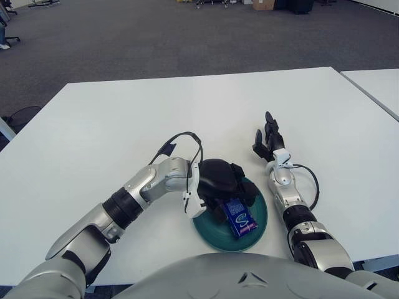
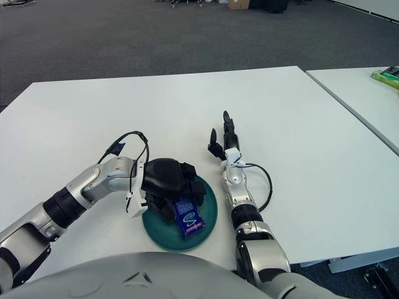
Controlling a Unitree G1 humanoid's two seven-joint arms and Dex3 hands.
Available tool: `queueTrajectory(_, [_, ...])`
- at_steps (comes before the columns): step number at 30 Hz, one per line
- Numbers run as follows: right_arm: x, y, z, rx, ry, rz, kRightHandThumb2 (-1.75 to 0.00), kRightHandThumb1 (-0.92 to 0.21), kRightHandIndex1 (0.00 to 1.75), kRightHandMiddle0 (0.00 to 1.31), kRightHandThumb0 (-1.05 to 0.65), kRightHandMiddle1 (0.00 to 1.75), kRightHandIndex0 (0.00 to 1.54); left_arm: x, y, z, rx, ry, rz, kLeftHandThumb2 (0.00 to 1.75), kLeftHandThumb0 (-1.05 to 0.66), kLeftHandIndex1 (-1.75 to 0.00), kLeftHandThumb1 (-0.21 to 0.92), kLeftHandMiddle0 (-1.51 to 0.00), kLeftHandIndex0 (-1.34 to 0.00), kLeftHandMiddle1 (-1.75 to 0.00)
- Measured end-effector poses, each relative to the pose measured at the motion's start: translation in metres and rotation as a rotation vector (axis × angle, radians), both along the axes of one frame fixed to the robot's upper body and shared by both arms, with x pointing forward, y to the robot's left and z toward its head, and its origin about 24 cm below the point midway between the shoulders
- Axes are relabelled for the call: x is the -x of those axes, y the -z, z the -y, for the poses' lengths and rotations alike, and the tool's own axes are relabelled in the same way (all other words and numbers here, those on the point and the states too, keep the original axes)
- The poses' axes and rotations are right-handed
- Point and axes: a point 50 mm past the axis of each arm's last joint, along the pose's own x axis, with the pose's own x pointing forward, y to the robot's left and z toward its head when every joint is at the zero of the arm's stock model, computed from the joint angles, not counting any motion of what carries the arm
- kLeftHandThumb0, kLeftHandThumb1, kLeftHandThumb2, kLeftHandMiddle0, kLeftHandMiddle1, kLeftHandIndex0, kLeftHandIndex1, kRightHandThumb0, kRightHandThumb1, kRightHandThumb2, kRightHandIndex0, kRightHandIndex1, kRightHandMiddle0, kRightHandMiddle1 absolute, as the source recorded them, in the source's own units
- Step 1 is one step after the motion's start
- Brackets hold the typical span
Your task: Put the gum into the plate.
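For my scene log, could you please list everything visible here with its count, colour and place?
gum pack: one, blue, lying in the plate, tilted, under the left hand's fingers.
plate: one, dark green, near table edge, centre.
table: one, white, fills the foreground.
second table: one, white, far right.
green item: one, on the second table; too small to identify.
carpet floor: grey, beyond the tables.
left hand: black, over the plate's left part.
right hand: black, right of the plate, fingers spread.

White table (image 1: 124, 112), second table (image 1: 374, 87) right, grey carpet (image 1: 124, 37).
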Motion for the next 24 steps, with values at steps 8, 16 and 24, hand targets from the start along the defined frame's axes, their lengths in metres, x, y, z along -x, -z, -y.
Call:
queueTrajectory(8, [-0.004,0.0,0.001,0.01,0.016,-0.001,-0.86,-0.92,0.01,0.0,-0.8,0.26,0.11,-0.004,-0.002,-0.003,-0.039,-0.001,0.02,0.82,-0.97,-0.55,0.92,-0.24,0.0,-0.04])
queueTrajectory(16, [-0.006,0.001,-0.001,0.026,0.018,-0.002,-0.86,-0.92,0.03,0.0,-0.78,0.37,0.17,-0.006,-0.004,-0.006,-0.057,0.013,0.038,0.84,-1.04,-0.16,0.92,-0.04,0.0,-0.01])
queueTrajectory(24, [-0.006,0.001,-0.001,-0.053,0.027,0.008,-0.9,-0.92,0.03,0.0,-0.75,0.42,0.2,-0.007,-0.008,-0.014,-0.057,0.023,0.051,0.82,-1.05,-0.01,0.92,0.0,0.0,0.0])
